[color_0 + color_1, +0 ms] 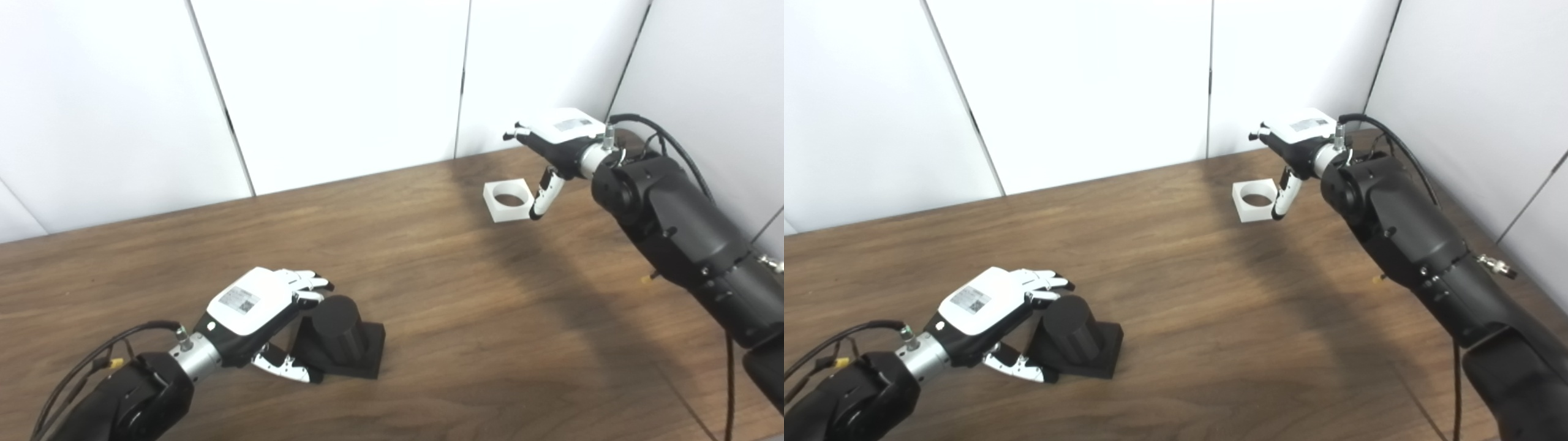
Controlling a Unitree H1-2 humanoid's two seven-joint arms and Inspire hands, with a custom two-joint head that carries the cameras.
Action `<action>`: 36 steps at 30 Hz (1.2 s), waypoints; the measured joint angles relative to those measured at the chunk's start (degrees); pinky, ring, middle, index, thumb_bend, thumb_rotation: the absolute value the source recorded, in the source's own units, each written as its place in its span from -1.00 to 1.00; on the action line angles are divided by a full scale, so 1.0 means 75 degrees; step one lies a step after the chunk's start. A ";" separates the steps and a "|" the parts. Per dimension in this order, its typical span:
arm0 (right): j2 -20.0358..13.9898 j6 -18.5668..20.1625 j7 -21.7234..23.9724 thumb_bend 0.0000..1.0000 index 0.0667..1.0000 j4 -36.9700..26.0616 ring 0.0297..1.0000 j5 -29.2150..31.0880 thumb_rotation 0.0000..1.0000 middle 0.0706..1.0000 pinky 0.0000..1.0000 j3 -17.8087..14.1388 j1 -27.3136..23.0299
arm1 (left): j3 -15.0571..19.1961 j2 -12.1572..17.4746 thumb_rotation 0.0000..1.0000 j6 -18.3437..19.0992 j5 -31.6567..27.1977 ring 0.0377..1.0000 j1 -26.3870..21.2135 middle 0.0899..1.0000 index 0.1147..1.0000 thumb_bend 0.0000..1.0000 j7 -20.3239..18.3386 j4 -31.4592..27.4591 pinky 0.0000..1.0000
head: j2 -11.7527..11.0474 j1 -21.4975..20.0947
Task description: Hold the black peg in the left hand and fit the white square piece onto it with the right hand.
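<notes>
The black peg [343,335], a round post on a square base, stands on the wooden table [465,318] at the front left. My left hand [260,309] is right beside it on its left. The fingers [309,283] reach by the post's top and the thumb [285,366] lies by the base's front corner, not closed on it. The white square piece [507,199] with a round hole lies on the table at the far right. My right hand [554,144] hovers just behind and right of it, open, its thumb [544,197] pointing down but not touching the piece.
White wall panels [343,86] close the table's far edge and a grey wall [704,73] stands close on the right, near my right arm [680,233]. Bare wood lies between the peg and the white piece.
</notes>
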 measured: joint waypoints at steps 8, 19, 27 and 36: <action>0.0196 -0.0012 0.0005 0.76 0.83 0.0881 0.92 -0.0254 -0.63 0.93 0.73 0.0361 -0.0497 | -0.0004 0.0005 -0.88 -0.0002 0.0000 0.73 -0.0001 0.69 -0.15 0.05 0.0000 -0.0002 0.63 | 0.0035 0.0035; 0.0535 -0.0046 0.0054 0.81 0.79 0.1593 0.89 -0.0201 -0.62 0.92 0.70 0.0729 -0.0865 | -0.0084 0.0034 -0.88 0.0093 0.0040 0.74 -0.0107 0.70 -0.15 0.05 -0.0235 -0.0112 0.67 | 0.0000 0.0152; 0.0699 -0.0046 0.0316 0.80 0.80 0.1979 0.89 -0.0190 -0.63 0.93 0.71 0.0947 -0.1095 | -0.0202 0.0036 -0.87 0.0253 0.0047 0.75 -0.0278 0.71 -0.15 0.05 -0.0640 -0.0246 0.69 | 0.0047 0.0234; 0.0713 -0.0049 0.0757 0.84 0.76 0.2111 0.90 -0.0065 -0.62 0.93 0.75 0.1104 -0.1301 | -0.0312 0.0038 -0.87 0.0340 0.0101 0.74 -0.0424 0.72 -0.15 0.05 -0.0939 -0.0355 0.68 | 0.0094 0.0234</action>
